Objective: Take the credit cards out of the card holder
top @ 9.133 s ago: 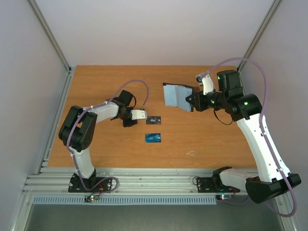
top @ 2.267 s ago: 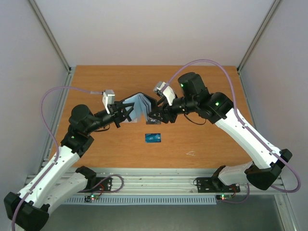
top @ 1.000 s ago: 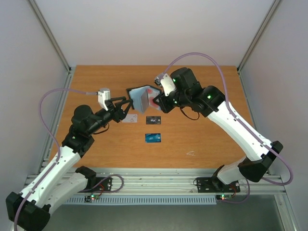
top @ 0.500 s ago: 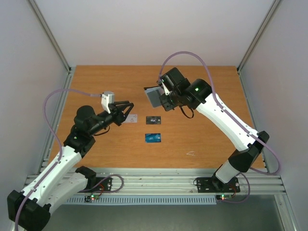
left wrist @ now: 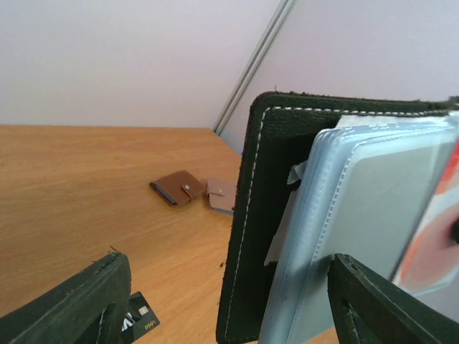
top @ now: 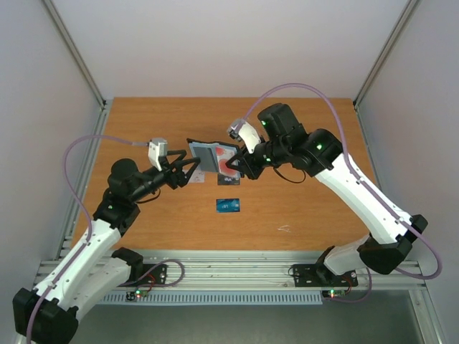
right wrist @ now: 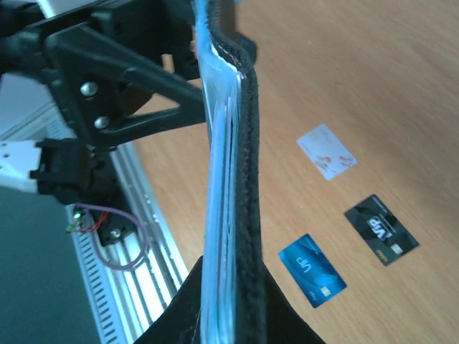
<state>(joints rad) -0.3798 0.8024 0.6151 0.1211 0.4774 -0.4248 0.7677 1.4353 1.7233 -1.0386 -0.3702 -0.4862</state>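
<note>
My right gripper (top: 240, 163) is shut on the black card holder (top: 208, 155) and holds it open above the table. Edge-on in the right wrist view, the card holder (right wrist: 244, 165) rises from that gripper (right wrist: 231, 315). A white card with a red circle (left wrist: 432, 233) sits in its light blue lining (left wrist: 351, 201). My left gripper (top: 188, 170) is open, its fingers (left wrist: 79, 304) straddling the holder's lower edge without touching it. Three credit cards lie on the table: pale grey (right wrist: 327, 151), black (right wrist: 381, 229) and blue (top: 229, 205).
A dark brown wallet (left wrist: 177, 188) and a tan-pink wallet (left wrist: 221, 195) lie side by side far back on the wooden table (top: 308, 208). Grey walls enclose the table on three sides. An aluminium rail (top: 229, 269) runs along the near edge.
The right arm has brought the card holder back to the left gripper. The left gripper has opened, and now straddles the holder's edge.
</note>
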